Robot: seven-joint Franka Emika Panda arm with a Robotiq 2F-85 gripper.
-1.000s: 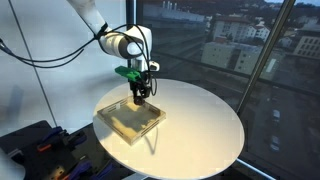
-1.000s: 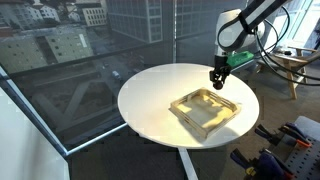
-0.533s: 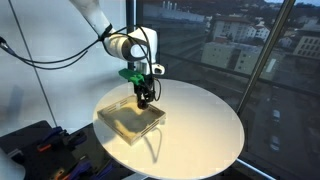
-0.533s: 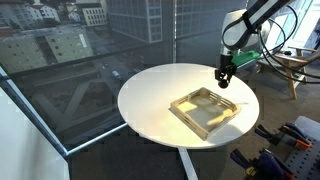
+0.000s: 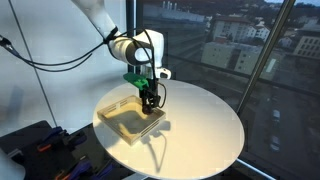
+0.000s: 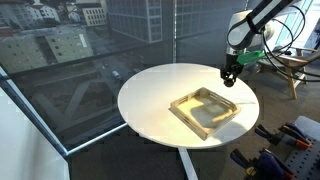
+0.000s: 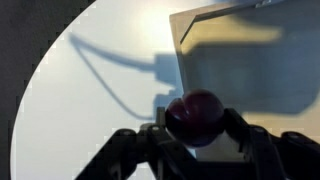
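Holding a small dark red ball (image 7: 193,115) between its fingers (image 7: 247,142), your gripper (image 5: 150,104) is closed on it. The wrist view shows the pads pressed in against the ball on both sides. The ball is off the surface, hanging above the round white table (image 5: 205,125) at one corner of the shallow wooden tray (image 5: 104,118). In the wrist view the tray's near wall runs just past the ball, so it sits about over that edge rather than squarely over the tray floor. Whether it is just inside or just outside the wall, you cannot tell from these angles.

The step in hand looks like a carry: the object is lifted and clear, and the arm is poised over the tray's corner in both exterior views. Any next move calls for a steady grip, since a round thing can roll out of flat pads. It also calls for enough height to clear the tray's raised rim, and a check of where the ball stands against that rim before you lower or release.

By count, there is one ball, in your grip. There is one tray (image 6: 183,101), with nothing seen lying in it, and one table (image 6: 150,95), which carries only that tray. There is one arm with one gripper.
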